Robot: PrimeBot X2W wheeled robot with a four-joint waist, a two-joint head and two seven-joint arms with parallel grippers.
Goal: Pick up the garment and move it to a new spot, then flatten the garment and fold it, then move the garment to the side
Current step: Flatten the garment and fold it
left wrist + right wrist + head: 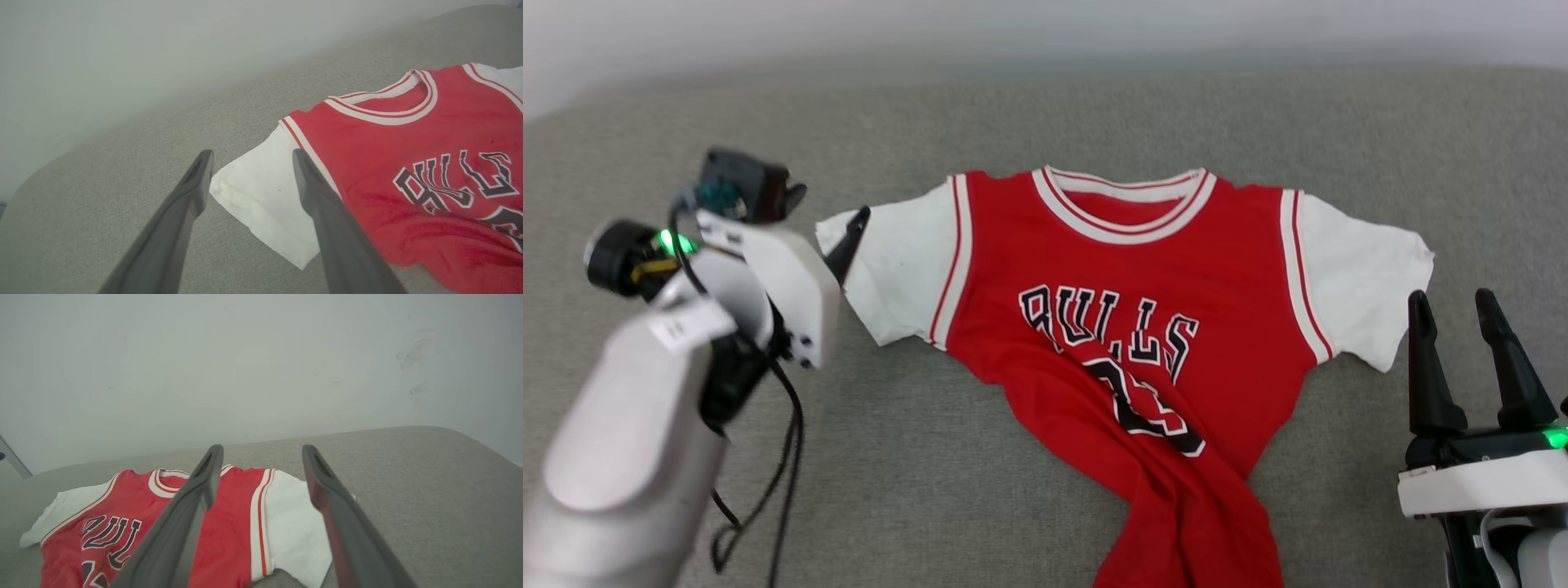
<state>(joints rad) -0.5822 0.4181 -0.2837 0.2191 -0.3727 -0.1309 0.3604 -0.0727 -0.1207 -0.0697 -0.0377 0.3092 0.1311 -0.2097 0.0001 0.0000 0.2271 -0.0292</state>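
The left gripper (252, 154) stands with its two long dark fingers spread wide and nothing between them but air. In its wrist view the outer corner of the white left sleeve (261, 196) lies beyond and between the fingertips. In the head view one fingertip sits at that sleeve's outer edge; whether it touches the cloth I cannot tell. A black cable (784, 457) hangs from the pale forearm behind this gripper.

The right gripper (1452, 298) is also fully open and empty, its fingers pointing away from the robot. The white right sleeve (1364, 269) lies just ahead of and inward from its tips, not touching them.

Between the two grippers lies the garment (1127, 286), a red basketball-style T-shirt with short white sleeves and red-and-white striped trim. It lies front-up, with its striped collar (1123, 208) on the side far from both grippers. The chest and both sleeves lie fairly flat, so the black, white-edged "BULLS" print (1107, 327) reads clearly. Below the lettering the red cloth bunches and twists into a narrow rumpled strip running back towards the robot, crumpling the number.

The shirt rests on a grey woven cushioned surface (1013, 122), which stretches out past both grippers to a plain pale wall (245, 355).
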